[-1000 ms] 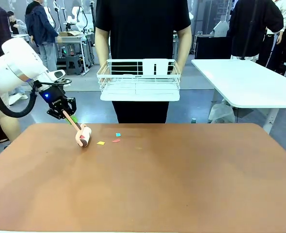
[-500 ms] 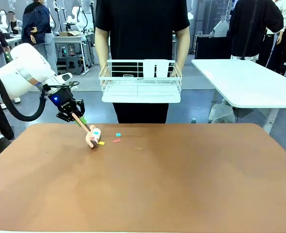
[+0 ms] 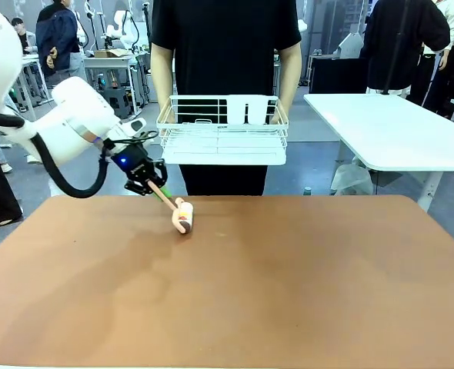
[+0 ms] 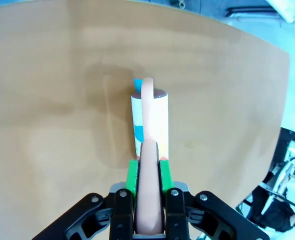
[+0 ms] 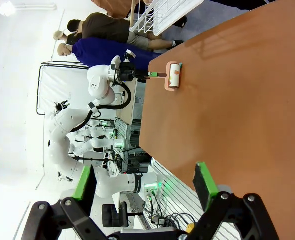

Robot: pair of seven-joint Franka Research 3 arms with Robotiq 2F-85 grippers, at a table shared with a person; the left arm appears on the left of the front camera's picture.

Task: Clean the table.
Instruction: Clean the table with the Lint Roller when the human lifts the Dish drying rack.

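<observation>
Gripping a roller (image 3: pixel 182 217) by its pink handle with the left hand (image 3: pixel 151 184), shut tight, green pads pressed flat on both sides of the handle. Slanting down from that hand to the drum, with the drum lying on the table (image 3: pixel 288 292). Seen from the left wrist, straight along the handle: drum ahead, coloured patches on its white sheet, and a blue scrap (image 4: pixel 137 84) touching its far end.

Table directly under the roller, reddish-brown, open top all round it. Far edge just behind the roller; left edge a fair way off; near edge well away; right edge farthest, with the widest open run of top on that side. Beyond the roller, past the far edge and higher up, a white wire rack (image 3: pixel 222 129) carried by a person (image 3: pixel 225 46). Well to the roller's right, off the far corner, a white table (image 3: pixel 396 131).

Holding the right hand (image 5: pixel 143 182) wide open, gripping nothing, pads far apart, the roller well ahead of it across open top beside a long table edge.
</observation>
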